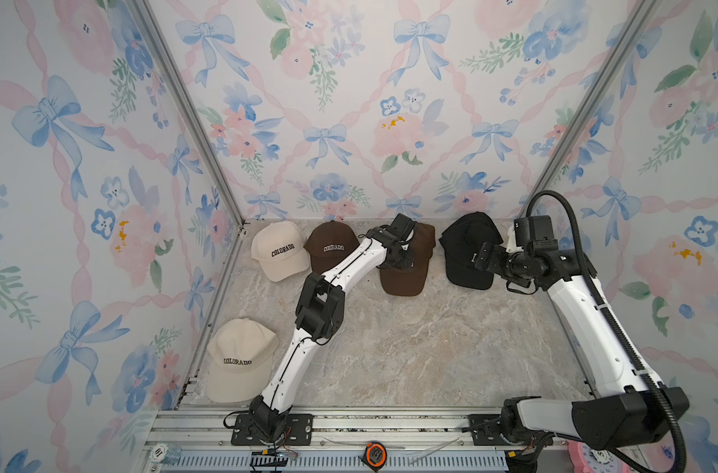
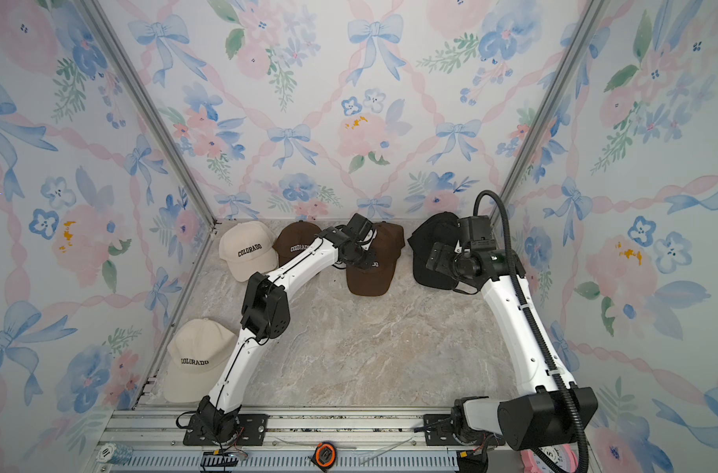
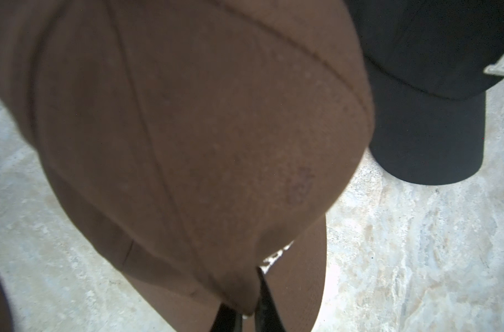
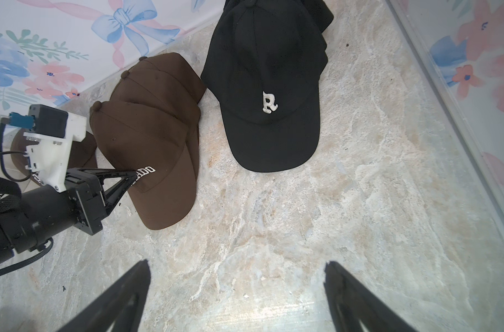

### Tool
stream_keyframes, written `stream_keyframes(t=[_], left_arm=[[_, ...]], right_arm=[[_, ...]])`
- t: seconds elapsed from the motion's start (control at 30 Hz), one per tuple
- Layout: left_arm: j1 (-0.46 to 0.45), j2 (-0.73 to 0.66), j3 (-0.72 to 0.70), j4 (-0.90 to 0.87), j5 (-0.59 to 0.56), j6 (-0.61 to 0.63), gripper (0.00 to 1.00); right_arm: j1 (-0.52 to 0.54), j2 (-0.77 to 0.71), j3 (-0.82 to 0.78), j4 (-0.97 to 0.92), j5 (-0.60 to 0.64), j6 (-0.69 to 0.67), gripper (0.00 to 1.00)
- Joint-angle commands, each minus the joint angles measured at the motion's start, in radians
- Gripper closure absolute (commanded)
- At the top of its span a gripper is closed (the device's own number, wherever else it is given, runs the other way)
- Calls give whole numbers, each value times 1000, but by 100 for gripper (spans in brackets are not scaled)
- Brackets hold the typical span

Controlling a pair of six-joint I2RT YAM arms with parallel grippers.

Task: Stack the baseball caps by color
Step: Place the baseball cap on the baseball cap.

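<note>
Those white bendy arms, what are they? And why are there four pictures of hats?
They are two robot arms. Each ends in a two-fingered pincher called a gripper. Two pictures come from two cameras up high that look down on everything. The other two come from small cameras on the arms' wrists, so things look very close.

Baseball caps lie on the marble table. There is a cream cap at the back, a cream cap at the front, a single brown cap, a brown pile and a black pile.

The left gripper seems to pinch the front of the top brown cap on the brown pile. The right gripper is open and holds nothing.
</note>
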Motion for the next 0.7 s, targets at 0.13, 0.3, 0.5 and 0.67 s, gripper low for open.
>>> stream_keyframes(t=[0.13,0.3,0.5,0.67], left_arm=[[4,39,32,-7,24,15,79],[4,32,30,-6,5,15,58],[4,-15,22,-7,-30,15,28],[3,-81,16,-7,-40,13,17]], right_arm=[[9,20,49,-47,24,-4,4],[9,25,54,-50,24,-14,4],[8,27,53,-44,17,-20,4],[8,20,49,-24,3,-17,4]])
